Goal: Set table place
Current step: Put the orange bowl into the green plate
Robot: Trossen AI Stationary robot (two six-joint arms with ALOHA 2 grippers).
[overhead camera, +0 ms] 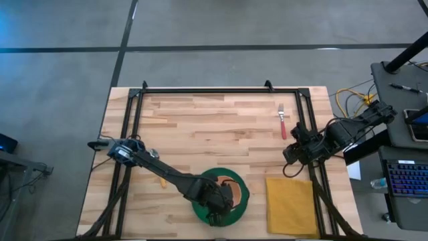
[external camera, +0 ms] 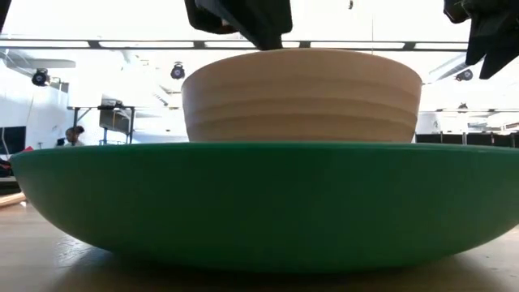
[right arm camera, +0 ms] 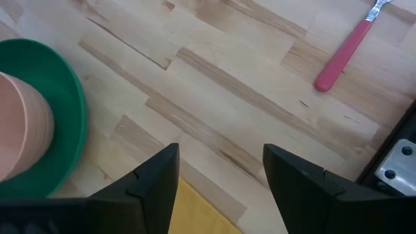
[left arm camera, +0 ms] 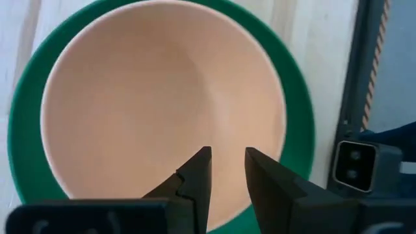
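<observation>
A peach-orange bowl (left arm camera: 162,97) stands in the round green plate (left arm camera: 296,130) near the table's near edge, also in the low view (external camera: 300,93). My left gripper (left arm camera: 227,153) hovers just above the bowl's inside, fingers a little apart with nothing between them. My right gripper (right arm camera: 221,153) is half open and empty above the table at the right, between the plate and the red-handled fork (overhead camera: 282,120). The fork lies flat at the far right. The mustard-yellow napkin (overhead camera: 291,204) lies flat to the right of the plate. The spoon is mostly hidden: a small orange bit (overhead camera: 161,181) shows beside my left arm.
The black metal frame (overhead camera: 221,89) runs along the table's far edge and down both sides. A desk with a keyboard and cables (overhead camera: 408,177) stands beyond the table's right edge. Bare planks (overhead camera: 214,127) lie across the middle and the far left.
</observation>
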